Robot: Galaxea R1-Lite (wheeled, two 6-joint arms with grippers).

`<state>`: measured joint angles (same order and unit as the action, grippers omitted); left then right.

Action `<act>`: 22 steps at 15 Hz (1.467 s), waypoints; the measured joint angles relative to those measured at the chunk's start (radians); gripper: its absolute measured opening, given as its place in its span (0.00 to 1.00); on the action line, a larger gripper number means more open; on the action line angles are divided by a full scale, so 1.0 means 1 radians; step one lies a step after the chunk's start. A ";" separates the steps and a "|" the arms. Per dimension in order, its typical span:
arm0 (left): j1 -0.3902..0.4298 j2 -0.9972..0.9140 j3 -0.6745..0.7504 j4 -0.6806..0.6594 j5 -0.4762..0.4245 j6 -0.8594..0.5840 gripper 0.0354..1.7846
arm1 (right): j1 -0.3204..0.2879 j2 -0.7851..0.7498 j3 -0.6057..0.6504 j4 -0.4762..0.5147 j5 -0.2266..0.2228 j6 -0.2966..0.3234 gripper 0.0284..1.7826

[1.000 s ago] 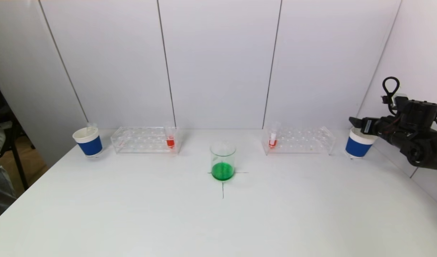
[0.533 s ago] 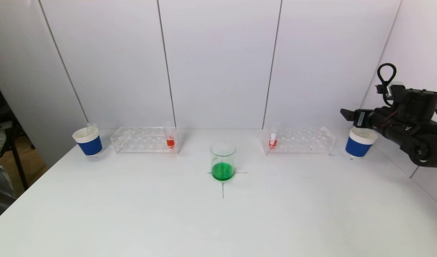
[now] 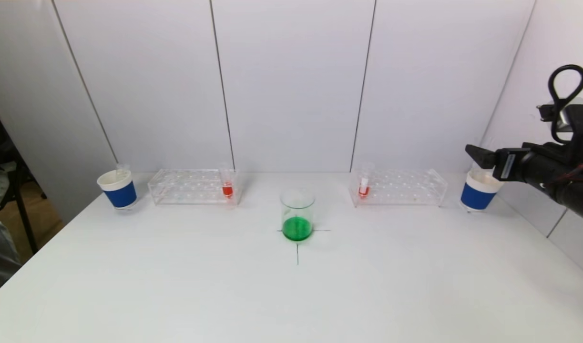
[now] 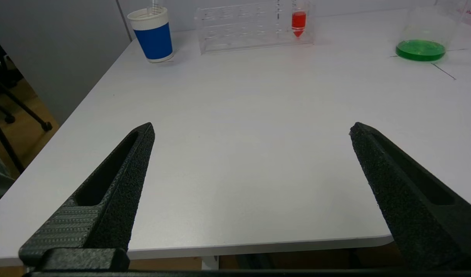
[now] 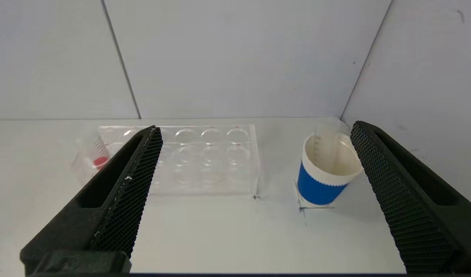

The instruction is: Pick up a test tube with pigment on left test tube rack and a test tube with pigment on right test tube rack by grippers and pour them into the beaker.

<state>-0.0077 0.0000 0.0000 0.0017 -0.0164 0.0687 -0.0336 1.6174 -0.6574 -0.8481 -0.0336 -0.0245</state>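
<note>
A glass beaker [image 3: 297, 216] with green liquid stands at the table's centre mark. The clear left rack [image 3: 191, 186] holds one test tube of red pigment [image 3: 227, 183] at its inner end. The clear right rack [image 3: 398, 186] holds one test tube of red pigment [image 3: 364, 183] at its inner end. My right gripper [image 3: 477, 155] is open and empty, in the air on the near side of the right blue cup [image 3: 478, 190]. My left gripper [image 4: 251, 127] is open and empty over the table's near left edge, out of the head view.
A blue-sleeved paper cup [image 3: 117, 188] stands left of the left rack with an empty tube in it. The right cup [image 5: 324, 173] also holds an empty clear tube [image 5: 324, 142]. White walls close the back and right side.
My right arm has risen off the right cup and drawn back a little toward the right. The racks, tubes, cups and beaker have not moved.
</note>
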 joint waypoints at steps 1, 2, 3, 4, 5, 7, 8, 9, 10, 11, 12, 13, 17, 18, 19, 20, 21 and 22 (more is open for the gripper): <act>0.000 0.000 0.000 0.000 0.000 0.000 0.99 | 0.006 -0.060 0.052 0.001 -0.004 -0.001 1.00; 0.000 0.000 0.000 0.000 0.000 0.000 0.99 | 0.010 -0.125 0.105 0.001 -0.008 -0.003 1.00; 0.000 0.000 0.000 0.000 0.000 0.000 0.99 | 0.012 -0.182 0.149 0.004 -0.011 -0.003 1.00; 0.000 0.000 0.000 0.000 0.000 0.000 0.99 | 0.013 -0.250 0.196 0.007 -0.011 -0.005 1.00; 0.000 0.000 0.000 0.000 0.000 0.000 0.99 | 0.014 -0.314 0.239 0.014 -0.012 -0.007 1.00; 0.000 0.000 0.000 0.000 0.000 0.000 0.99 | 0.015 -0.451 0.323 0.037 -0.013 -0.020 1.00; 0.000 0.000 0.000 0.000 0.000 0.000 0.99 | 0.015 -0.519 0.360 0.056 -0.013 -0.024 1.00; 0.000 0.000 0.000 0.000 0.000 0.000 0.99 | 0.015 -0.599 0.396 0.089 -0.013 -0.028 1.00; 0.000 0.000 0.000 0.000 0.000 0.000 0.99 | 0.015 -0.666 0.420 0.125 -0.013 -0.030 1.00; 0.000 0.000 0.000 0.000 0.000 0.000 0.99 | 0.014 -0.742 0.440 0.176 -0.013 -0.031 1.00; 0.000 0.000 0.000 0.000 0.000 0.000 0.99 | 0.014 -0.829 0.455 0.241 -0.011 -0.031 1.00; 0.000 0.000 0.000 0.000 0.000 0.000 0.99 | 0.014 -0.912 0.463 0.316 -0.008 -0.031 1.00; 0.000 0.000 0.000 0.000 0.000 0.000 0.99 | 0.015 -1.240 0.472 0.677 0.000 -0.031 1.00; 0.000 0.000 0.000 0.000 0.000 0.000 0.99 | 0.018 -1.313 0.479 0.758 0.000 -0.030 1.00; 0.000 0.000 0.000 0.000 0.000 0.000 0.99 | 0.021 -1.372 0.491 0.818 -0.002 -0.029 1.00; 0.000 0.000 0.000 0.000 0.000 0.000 0.99 | 0.025 -1.426 0.505 0.859 -0.004 -0.031 1.00; 0.000 0.000 0.000 0.000 0.000 0.000 0.99 | 0.027 -1.480 0.520 0.895 -0.003 -0.033 1.00; 0.000 0.000 0.000 0.000 0.000 0.000 0.99 | 0.030 -1.525 0.534 0.927 -0.003 -0.033 1.00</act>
<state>-0.0077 0.0000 0.0000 0.0017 -0.0164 0.0687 -0.0038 0.0928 -0.1236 0.0787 -0.0368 -0.0572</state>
